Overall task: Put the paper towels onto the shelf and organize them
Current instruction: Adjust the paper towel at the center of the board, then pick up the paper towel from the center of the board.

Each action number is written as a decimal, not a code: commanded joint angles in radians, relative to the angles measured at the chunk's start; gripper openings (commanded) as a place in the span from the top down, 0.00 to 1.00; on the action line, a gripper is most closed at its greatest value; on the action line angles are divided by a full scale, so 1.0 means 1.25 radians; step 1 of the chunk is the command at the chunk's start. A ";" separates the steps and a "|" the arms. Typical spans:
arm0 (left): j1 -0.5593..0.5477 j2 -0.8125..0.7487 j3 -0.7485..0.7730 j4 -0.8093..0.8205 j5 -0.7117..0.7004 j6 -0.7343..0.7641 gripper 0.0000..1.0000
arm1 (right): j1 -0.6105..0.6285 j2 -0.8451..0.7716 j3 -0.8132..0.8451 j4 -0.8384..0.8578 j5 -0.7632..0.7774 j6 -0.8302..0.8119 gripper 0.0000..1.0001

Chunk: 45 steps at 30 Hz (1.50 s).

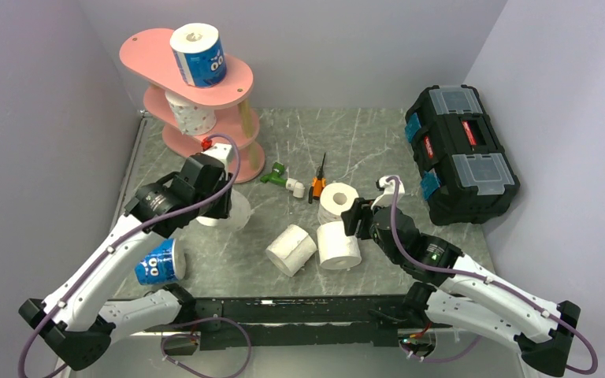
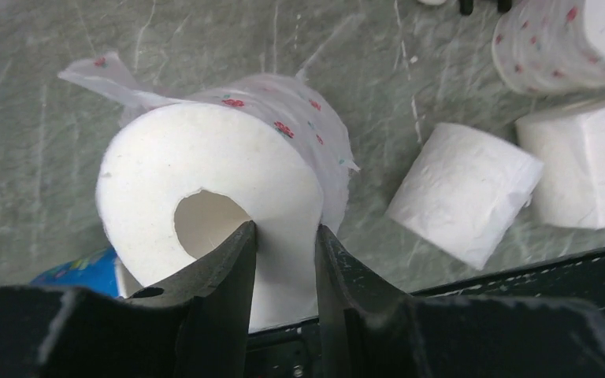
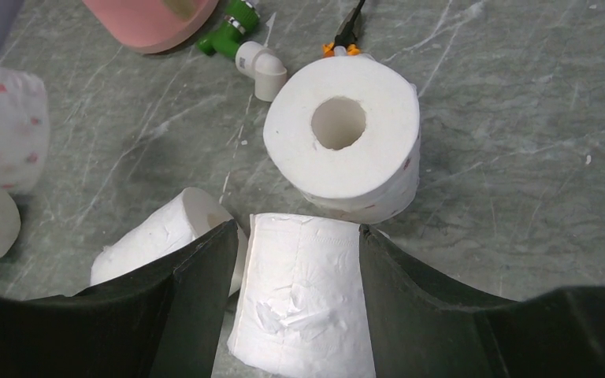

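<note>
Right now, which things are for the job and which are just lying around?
For the job: pink shelf; blue roll on top; dotted roll on the middle board; dotted roll in the left hand; blue roll by the left arm; lying plain roll; plain roll at the right hand; upright roll.
Just lying about: black toolbox; green-and-white pipe piece; orange screwdriver.
</note>
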 commanded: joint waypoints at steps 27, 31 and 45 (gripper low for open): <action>-0.078 0.218 -0.091 0.089 0.020 0.077 0.44 | 0.000 -0.016 0.003 0.004 0.036 -0.010 0.38; -0.093 0.201 -0.080 0.071 0.008 0.067 0.29 | 0.000 -0.020 0.004 -0.003 0.041 -0.012 0.38; 0.033 -0.183 -0.158 0.103 -0.190 -0.194 0.00 | 0.000 -0.027 -0.028 0.016 0.038 0.009 0.37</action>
